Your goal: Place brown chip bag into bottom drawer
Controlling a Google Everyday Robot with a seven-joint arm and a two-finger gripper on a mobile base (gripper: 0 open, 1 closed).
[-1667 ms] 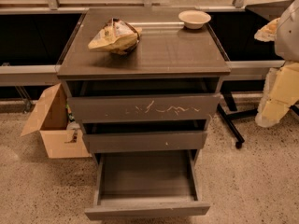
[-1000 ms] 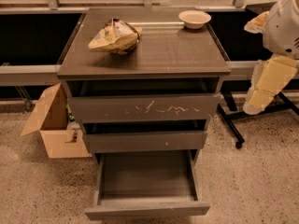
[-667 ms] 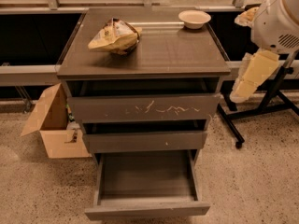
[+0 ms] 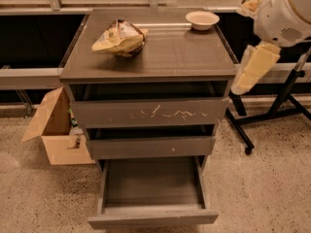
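Observation:
The brown chip bag (image 4: 119,37) lies crumpled on the cabinet top (image 4: 184,57), at its back left. The bottom drawer (image 4: 151,192) is pulled out and its inside is bare. My arm comes in from the upper right, with a white round joint (image 4: 286,13) and a cream part hanging down. My gripper (image 4: 241,84) is at the low end of that part, beside the cabinet's right edge, higher than the cabinet top. It is well to the right of the bag and touches nothing.
A shallow cream bowl (image 4: 202,19) sits at the back right of the cabinet top. The scratched top drawer (image 4: 150,113) and middle drawer (image 4: 150,146) are slightly ajar. An open cardboard box (image 4: 56,130) stands on the floor at left. A black stand (image 4: 272,110) stands at right.
My arm has swung in from the right edge toward the cabinet and the cream part now hangs next to its right side. The bag, bowl and drawers have not moved.

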